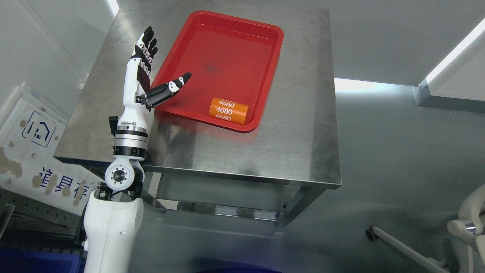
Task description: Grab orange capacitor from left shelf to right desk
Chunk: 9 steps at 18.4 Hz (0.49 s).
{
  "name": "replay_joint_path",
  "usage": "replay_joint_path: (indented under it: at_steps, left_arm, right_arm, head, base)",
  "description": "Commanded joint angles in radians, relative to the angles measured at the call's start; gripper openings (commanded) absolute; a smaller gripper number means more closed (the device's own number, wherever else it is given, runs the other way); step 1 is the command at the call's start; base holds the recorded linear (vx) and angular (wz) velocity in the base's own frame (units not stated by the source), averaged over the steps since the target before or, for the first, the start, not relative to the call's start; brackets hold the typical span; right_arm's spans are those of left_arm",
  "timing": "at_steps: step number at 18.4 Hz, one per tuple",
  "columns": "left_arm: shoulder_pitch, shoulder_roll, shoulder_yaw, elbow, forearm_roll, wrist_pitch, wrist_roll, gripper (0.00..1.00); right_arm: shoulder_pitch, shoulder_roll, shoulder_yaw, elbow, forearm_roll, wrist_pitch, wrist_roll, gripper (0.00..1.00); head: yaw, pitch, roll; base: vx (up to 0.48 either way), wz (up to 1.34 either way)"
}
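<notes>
Brushed steel forms the top of a table point(295, 125) seen from above, set on a smooth grey floor, with a lower shelf visible under its near edge. On this table a red tray point(227, 49) is placed, tilted slightly against the table's edges. Inside the tray, close to its near right corner, an orange capacitor point(229, 110) is laid on its side, with "4680" printed on it in white several times; the remainder of the tray's floor is bare red plastic. The left hand point(146, 72) is raised at the tray's left side on an upright white forearm; its fingers point(149, 41) are held straight and extended away from the camera, while the thumb point(172, 88) is stuck out sideways over the tray's left rim. Nothing is held by this hand, and it is kept apart from the capacitor. A white sign point(34, 151) with blue print is seen well to the left of the tray. A white, rounded robot part point(468, 223) is seen at the lower right edge, far from the tray; no hand can be made out there.
</notes>
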Motion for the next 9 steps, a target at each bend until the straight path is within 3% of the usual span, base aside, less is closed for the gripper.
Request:
replay_joint_path:
  at_steps: [1,9]
  left_arm:
    - [0.040,0.017,0.030,-0.017,0.002,0.026,-0.001,1.00]
    - [0.028,0.017,0.039,-0.017,0.002,0.026,-0.001,1.00]
  right_arm:
    - [0.014,-0.017,-0.011,-0.034,0.000,-0.001,0.000,1.00]
    - [0.014,-0.017,-0.011,-0.034,0.000,-0.001,0.000,1.00]
  head:
    - [0.0000,0.000,0.000]
    - [0.0000,0.000,0.000]
  base:
    - [0.000,0.00]
    - [0.000,0.00]
